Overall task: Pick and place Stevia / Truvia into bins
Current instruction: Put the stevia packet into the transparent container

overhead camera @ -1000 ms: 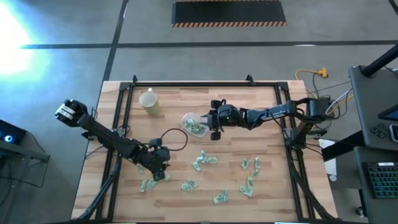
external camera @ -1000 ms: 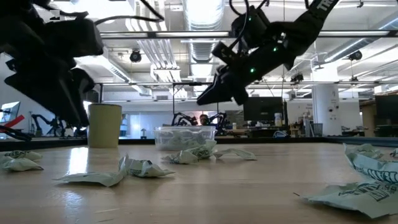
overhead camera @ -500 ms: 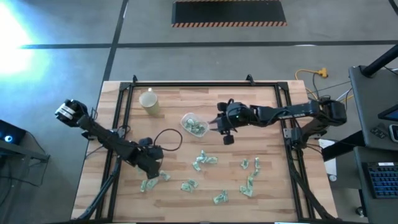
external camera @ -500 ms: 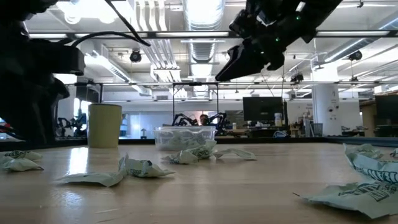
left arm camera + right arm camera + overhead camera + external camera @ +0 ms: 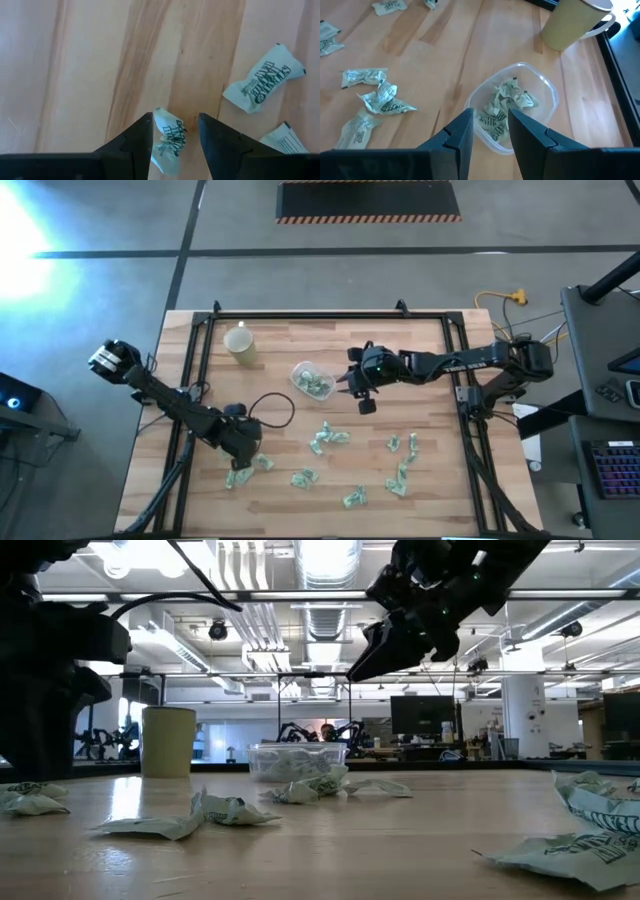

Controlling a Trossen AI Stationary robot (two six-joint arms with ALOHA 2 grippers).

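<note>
Several pale green-and-white sachets [image 5: 330,438] lie scattered on the near half of the wooden table. The clear tub [image 5: 313,380] stands mid-table with a few sachets [image 5: 502,107] inside. My left gripper [image 5: 242,458] is open and low over the near left. Its fingers stand on either side of one crumpled sachet [image 5: 167,140] that lies on the wood. My right gripper [image 5: 352,390] is open and empty. It hangs above the table just right of the tub and also shows in the low view [image 5: 360,665].
A pale yellow cup [image 5: 240,342] stands at the far left. Two more sachets [image 5: 262,80] lie beside my left gripper. A black cable [image 5: 275,405] loops above the table by the left arm. Black rails frame the table's left, right and far sides.
My right gripper has drawn back from over the tub toward the table's right edge and has risen. My left gripper has shifted a little toward the table's left edge and come down over a sachet.
</note>
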